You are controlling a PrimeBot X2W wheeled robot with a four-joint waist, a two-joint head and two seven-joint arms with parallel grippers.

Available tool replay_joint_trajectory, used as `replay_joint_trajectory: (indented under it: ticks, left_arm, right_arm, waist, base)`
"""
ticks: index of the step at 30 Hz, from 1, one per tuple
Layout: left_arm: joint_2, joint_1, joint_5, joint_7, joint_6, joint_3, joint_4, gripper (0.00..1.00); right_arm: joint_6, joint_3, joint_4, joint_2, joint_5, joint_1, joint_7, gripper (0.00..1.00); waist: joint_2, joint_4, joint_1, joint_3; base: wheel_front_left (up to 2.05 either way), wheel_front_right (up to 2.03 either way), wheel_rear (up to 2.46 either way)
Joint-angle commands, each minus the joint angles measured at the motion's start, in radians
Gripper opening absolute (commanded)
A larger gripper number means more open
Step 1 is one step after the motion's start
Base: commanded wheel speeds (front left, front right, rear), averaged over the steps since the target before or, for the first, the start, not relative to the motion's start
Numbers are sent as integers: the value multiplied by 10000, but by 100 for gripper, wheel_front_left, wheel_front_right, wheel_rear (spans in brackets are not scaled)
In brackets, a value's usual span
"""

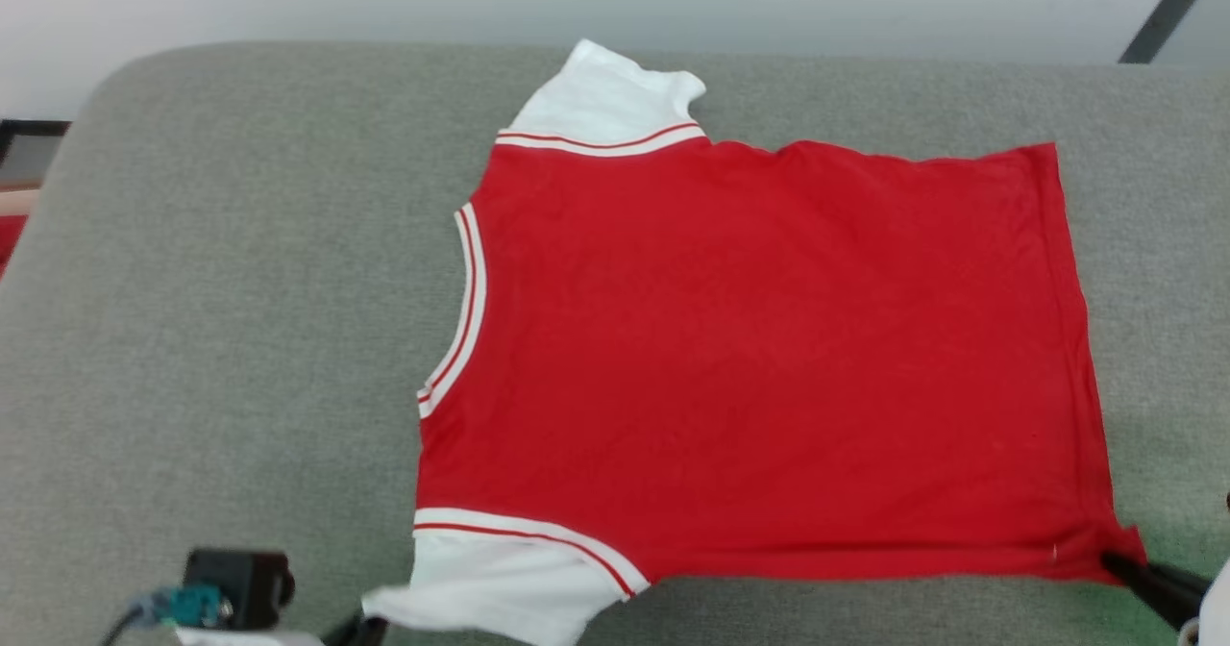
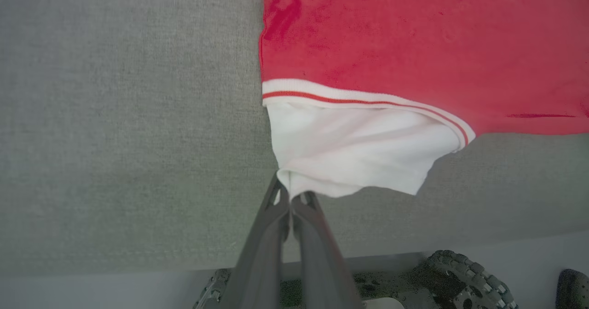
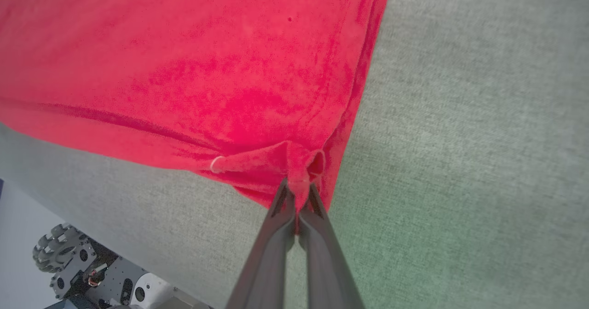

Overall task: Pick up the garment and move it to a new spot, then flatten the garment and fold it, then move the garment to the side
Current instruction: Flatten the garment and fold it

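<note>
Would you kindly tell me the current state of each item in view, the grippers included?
garment: spread flat on the grey surface, unfolded, plain red side up, collar toward the robot's left.
left gripper: shut on the edge of the near white sleeve.
right gripper: shut on the near hem corner, cloth bunched there.
far white sleeve: flat, free of both grippers.

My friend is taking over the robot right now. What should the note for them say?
Left gripper: shut on the edge of the garment, at its near white sleeve.
Right gripper: shut on the red hem corner.
Garment: spread nearly flat on the grey cushion, plain side up, neck toward the robot's left.
Done: flattening, by the look of it.
Left: fold it, then move it to the side.
</note>
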Motion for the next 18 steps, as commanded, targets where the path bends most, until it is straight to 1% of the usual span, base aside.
replay_joint_trajectory:
  ticks: [1, 3, 6, 10, 13, 16, 18]
  left_arm:
    - [240, -353, 201, 136, 108, 75, -208, 0]
    - [526, -791, 459, 371, 115, 157, -440, 0]
    - [961, -1628, 875, 795, -32, 266, -575, 0]
    - [1268, -2986, 1441, 1414, -541, 342, -333, 0]
    - [1107, -4044, 1763, 1864, -1122, 288, 201, 0]
    - [711, -5025, 2006, 2242, -1851, 94, 1084, 0]
    - [324, -5585, 2002, 2410, -2339, -26, 1797, 0]
  right_arm:
    - [-10, -213, -204, 190, -249, -249, 167, 0]
    - [-10, -384, -415, 412, -458, -517, 365, 0]
    - [-10, -500, -642, 690, -856, -1070, 645, 0]
    - [-10, -465, -626, 971, -1262, -2026, 836, 0]
    - [-10, -375, -314, 1193, -1551, -2840, 828, 0]
    - [-10, -130, 173, 1350, -1785, -3583, 754, 0]
    - [-10, 97, 522, 1413, -1859, -4072, 694, 0]
  waist:
    - [-1, -183, 0, 162]
    - [-1, -299, 0, 261]
    - [-1, -460, 0, 421]
    - [-1, -646, 0, 651]
    - [-1, -758, 0, 838]
    - [-1, -817, 0, 1045]
    - [-1, -864, 0, 1201]
  base:
    - [0, 0, 0]
    - [0, 0, 0]
    - [0, 0, 0]
    - [0, 0, 0]
    - [0, 0, 0]
    - [0, 0, 0]
    - [0, 0, 0]
